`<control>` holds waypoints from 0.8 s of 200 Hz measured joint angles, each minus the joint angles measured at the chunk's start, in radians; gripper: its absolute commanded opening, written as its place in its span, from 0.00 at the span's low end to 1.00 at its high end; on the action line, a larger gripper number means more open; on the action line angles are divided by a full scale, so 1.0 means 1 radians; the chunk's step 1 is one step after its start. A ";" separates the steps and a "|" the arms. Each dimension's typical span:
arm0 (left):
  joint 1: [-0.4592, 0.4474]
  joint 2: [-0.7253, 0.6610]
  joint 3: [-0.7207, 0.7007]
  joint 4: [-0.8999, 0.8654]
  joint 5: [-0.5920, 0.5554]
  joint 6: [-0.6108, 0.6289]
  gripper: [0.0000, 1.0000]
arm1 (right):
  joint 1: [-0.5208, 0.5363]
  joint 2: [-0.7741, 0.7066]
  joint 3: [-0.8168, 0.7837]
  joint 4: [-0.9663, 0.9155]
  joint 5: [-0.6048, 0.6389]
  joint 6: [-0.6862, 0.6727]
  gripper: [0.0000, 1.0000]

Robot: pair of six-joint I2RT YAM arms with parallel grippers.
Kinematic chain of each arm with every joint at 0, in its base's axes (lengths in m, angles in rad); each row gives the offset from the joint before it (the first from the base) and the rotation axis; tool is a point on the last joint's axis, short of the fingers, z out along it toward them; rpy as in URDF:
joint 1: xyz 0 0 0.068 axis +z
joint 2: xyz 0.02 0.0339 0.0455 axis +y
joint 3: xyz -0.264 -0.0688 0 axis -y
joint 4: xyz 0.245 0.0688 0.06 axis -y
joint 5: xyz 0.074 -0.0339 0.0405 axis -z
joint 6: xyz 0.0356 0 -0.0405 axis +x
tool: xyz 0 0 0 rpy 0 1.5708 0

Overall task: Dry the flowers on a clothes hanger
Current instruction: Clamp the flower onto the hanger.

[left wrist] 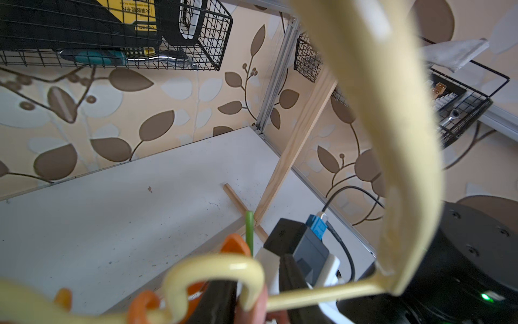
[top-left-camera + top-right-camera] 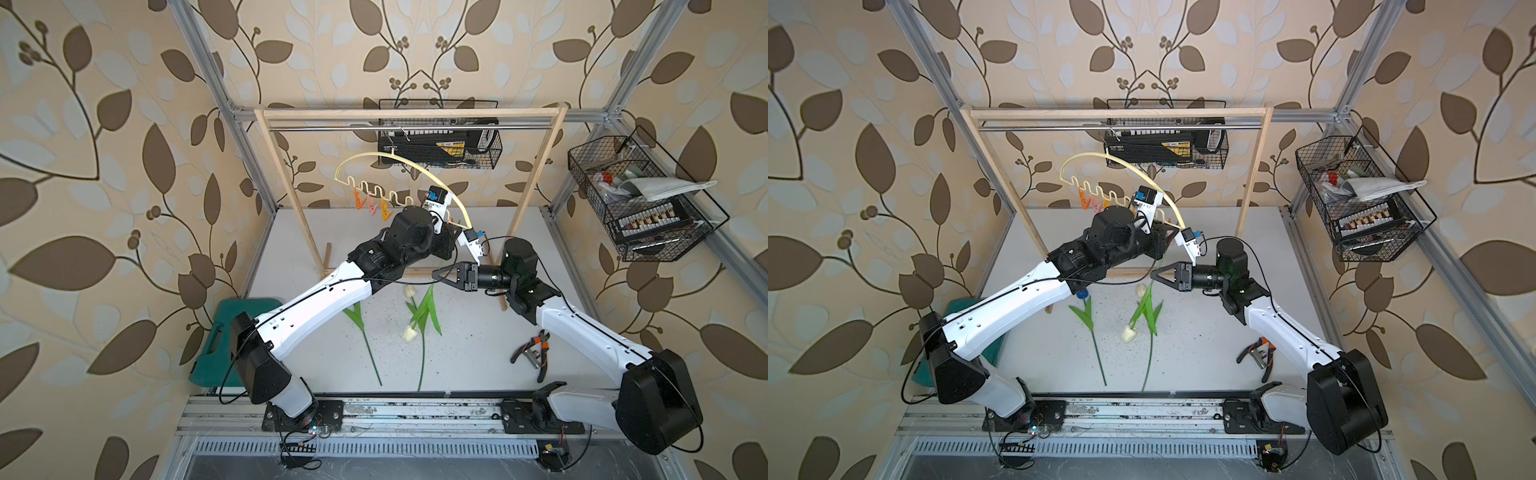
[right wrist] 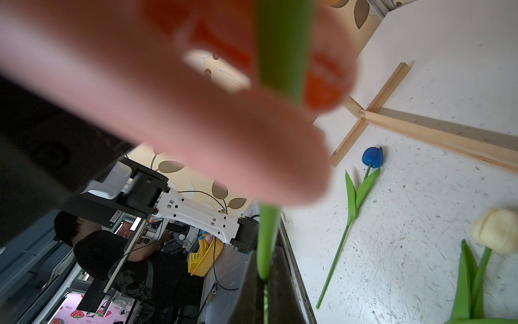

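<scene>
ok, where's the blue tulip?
Blue tulip lies flat on the table, head peeking from under the left forearm in a top view, left of the cream tulips.

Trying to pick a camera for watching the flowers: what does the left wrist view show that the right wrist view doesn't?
Only the left wrist view: the cream hanger and a wire basket on the wall. Only the right wrist view: the blue tulip and a cream tulip lying on the table, plus a person beyond it. Both: the green stem, pink clip, wooden rack foot and table.

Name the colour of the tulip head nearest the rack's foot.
Tulip head: blue, clearest in right wrist view.
</scene>
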 measured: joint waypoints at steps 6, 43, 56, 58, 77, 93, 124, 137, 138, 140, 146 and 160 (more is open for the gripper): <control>0.000 0.000 0.000 0.000 0.004 -0.001 0.27 | 0.000 -0.003 0.000 0.004 0.000 0.000 0.00; 0.005 -0.006 0.000 0.006 0.024 -0.010 0.27 | 0.000 -0.026 0.000 -0.011 0.006 -0.021 0.00; 0.005 -0.008 0.000 0.006 0.027 -0.010 0.27 | 0.000 -0.031 0.000 -0.021 0.008 -0.033 0.00; 0.005 -0.008 0.000 0.006 0.027 -0.010 0.28 | 0.000 -0.031 0.000 -0.022 0.008 -0.035 0.00; 0.005 -0.008 0.000 0.005 0.031 -0.010 0.27 | 0.000 -0.032 0.000 -0.031 0.013 -0.046 0.00; 0.005 -0.008 0.000 0.003 0.032 -0.010 0.28 | 0.000 -0.032 0.001 -0.042 0.016 -0.059 0.00; 0.005 -0.008 0.000 -0.002 0.033 -0.010 0.28 | 0.000 -0.032 0.006 -0.079 0.039 -0.097 0.00; 0.005 -0.008 0.002 -0.003 0.033 -0.010 0.28 | 0.001 -0.032 0.006 -0.095 0.050 -0.108 0.00; 0.005 -0.008 0.002 -0.003 0.033 -0.010 0.28 | 0.001 -0.032 0.006 -0.097 0.051 -0.111 0.00; 0.005 -0.008 0.002 -0.003 0.033 -0.010 0.28 | 0.001 -0.032 0.006 -0.098 0.052 -0.112 0.00; 0.005 -0.008 0.002 -0.003 0.033 -0.010 0.28 | 0.001 -0.032 0.006 -0.108 0.058 -0.118 0.00; 0.005 -0.008 0.002 -0.003 0.032 -0.010 0.28 | 0.001 -0.032 0.007 -0.125 0.067 -0.129 0.00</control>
